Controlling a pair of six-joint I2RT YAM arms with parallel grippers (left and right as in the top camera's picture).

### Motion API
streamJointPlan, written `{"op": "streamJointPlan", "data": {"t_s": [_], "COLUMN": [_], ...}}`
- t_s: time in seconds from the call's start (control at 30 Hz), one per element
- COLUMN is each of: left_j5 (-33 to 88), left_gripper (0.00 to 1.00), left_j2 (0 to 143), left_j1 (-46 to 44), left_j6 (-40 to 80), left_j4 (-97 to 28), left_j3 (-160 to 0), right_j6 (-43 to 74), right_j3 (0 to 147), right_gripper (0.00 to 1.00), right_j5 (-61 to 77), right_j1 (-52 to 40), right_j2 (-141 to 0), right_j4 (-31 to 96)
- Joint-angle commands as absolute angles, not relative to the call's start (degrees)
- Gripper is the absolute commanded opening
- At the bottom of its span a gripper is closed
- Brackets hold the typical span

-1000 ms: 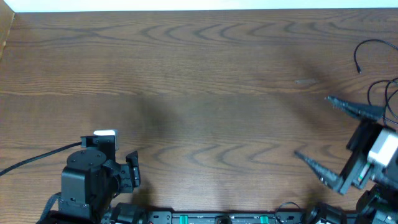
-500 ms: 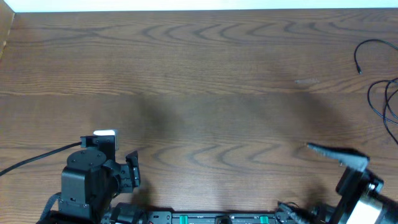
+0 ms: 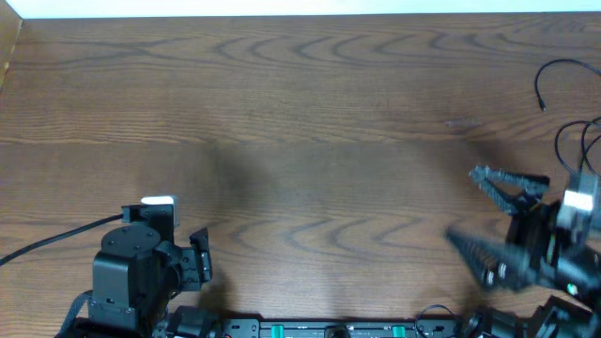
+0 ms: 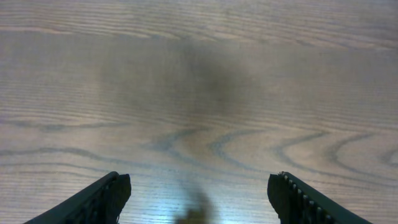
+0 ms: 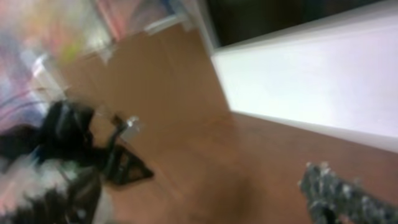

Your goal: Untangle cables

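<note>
The cables are lying loose at the table's far right edge, trailing off rightward, just beyond the right arm with its jaws gaping empty, while the left arm, jaws also apart, is sitting well away near-left.

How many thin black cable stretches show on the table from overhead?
3, one running left from the left arm and two at the table's right edge: an arcing cable ending in a plug tip, and looped cable nearer the robot. All run off frame, so more may be hidden.
</note>
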State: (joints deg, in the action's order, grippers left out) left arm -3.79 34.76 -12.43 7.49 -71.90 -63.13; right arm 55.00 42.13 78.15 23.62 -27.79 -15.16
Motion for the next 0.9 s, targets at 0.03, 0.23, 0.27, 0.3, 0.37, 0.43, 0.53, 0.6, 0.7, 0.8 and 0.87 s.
{"op": "streamJointPlan", "data": {"t_s": [0.03,0.23,0.27,0.3,0.37,0.43,0.53,0.6,0.7,0.8,0.87], "left_j5": [-4.5,-4.5,-4.5,-4.5,-4.5,-4.5,-4.5,-4.5,-4.5,-4.5,-4.5], "left_gripper": [0.76,0.76,0.76,0.76,0.76,0.76,0.76,0.76,0.76,0.76,0.76], "left_j2": [34.7,34.7,34.7,34.7,34.7,34.7,34.7,34.7,34.7,34.7,34.7], "left_j1": [-12.2,-12.2,-12.2,-12.2,-12.2,-12.2,-12.2,-12.2,-12.2,-12.2,-12.2], "left_j6": [7.2,7.4,7.4,7.4,7.4,7.4,7.4,7.4,7.4,7.4,7.4], "left_j4": [-72.0,-72.0,-72.0,-72.0,-72.0,-72.0,-72.0,-72.0,-72.0,-72.0,-72.0], "left_j3": [-63.0,-63.0,-63.0,-63.0,-63.0,-63.0,-63.0,-63.0,-63.0,-63.0,-63.0], "right_j6": [34.4,28.0,27.9,27.4,23.3,16.2,5.8,0.1,-3.9,-5.0,-5.0], "right_j3": [42.0,42.0,42.0,42.0,42.0,42.0,42.0,42.0,42.3,43.6,45.6], "right_gripper": [0.99,0.99,0.99,0.99,0.99,0.99,0.99,0.99,0.99,0.99,0.99], "right_j5": [56.4,32.7,30.4,28.9,27.7,27.7,27.7,27.5,27.8,30.1,29.2], "right_j1": [23.5,20.8,20.2,19.8,19.6,19.6,18.9,17.3,14.6,11.1,9.1], "right_j2": [-27.8,-27.8,-27.8,-27.8,-27.8,-27.8,-27.8,-27.8,-27.8,-27.8,-27.8], "right_j4": [10.9,35.2,37.4,39.1,41.8,44.7,49.6,53.0,56.4,57.5,59.9]}}
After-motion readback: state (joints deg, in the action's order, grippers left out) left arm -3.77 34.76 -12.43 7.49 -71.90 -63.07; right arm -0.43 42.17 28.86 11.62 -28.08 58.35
